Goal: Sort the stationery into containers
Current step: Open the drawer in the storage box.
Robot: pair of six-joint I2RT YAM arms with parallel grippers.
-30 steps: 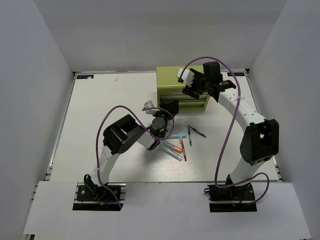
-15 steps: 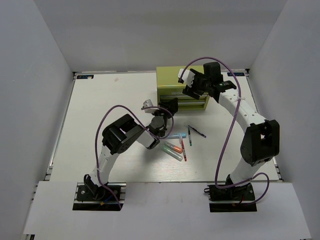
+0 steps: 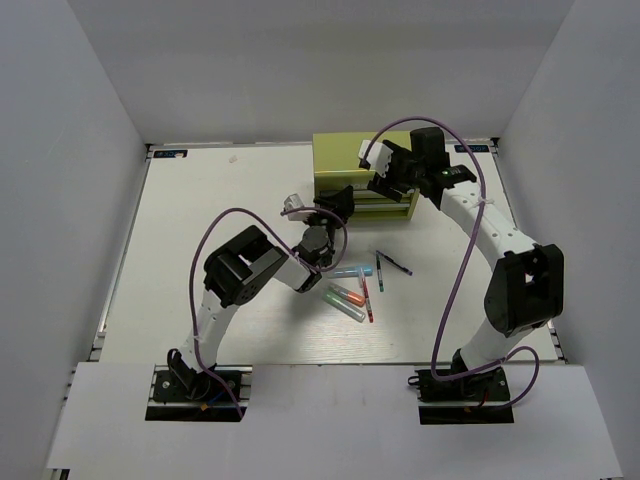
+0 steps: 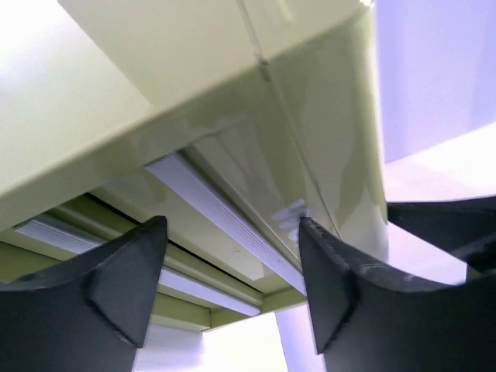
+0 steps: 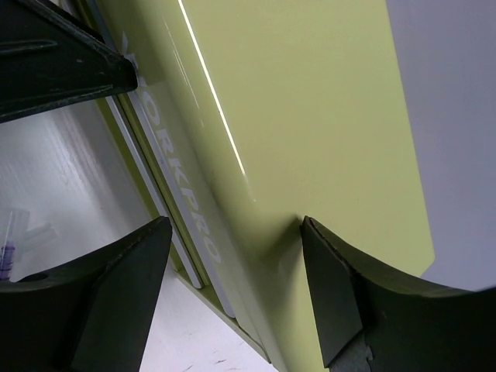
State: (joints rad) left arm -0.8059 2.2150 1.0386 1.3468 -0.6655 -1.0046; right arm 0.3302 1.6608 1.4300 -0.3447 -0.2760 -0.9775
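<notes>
Up in the top middle of the overhead view sits the yellow-green metal chest (image 3: 335, 160), at the back of the white table (image 3: 200, 250). Right at its drawers is the left gripper (image 4: 229, 283), wide open and holding nothing. A long silver handle strip (image 4: 221, 221) shows between its fingers. Over the chest's top front edge, by the WORKPRO lettering (image 5: 182, 186), hangs the right gripper (image 5: 232, 298), also open and empty.

Lower down, in the middle of the overhead view, the pens lie loose on the table, such as an orange highlighter (image 3: 351, 296), a light blue highlighter (image 3: 347, 271) and a dark pen (image 3: 394, 263).

I think the chest is heavy, hard and shiny, so fingers may slip on its flat sides. The thin handle strip looks like the best place to hold. The pens look light and round, so they may roll. Pinching one across its middle should work best.
</notes>
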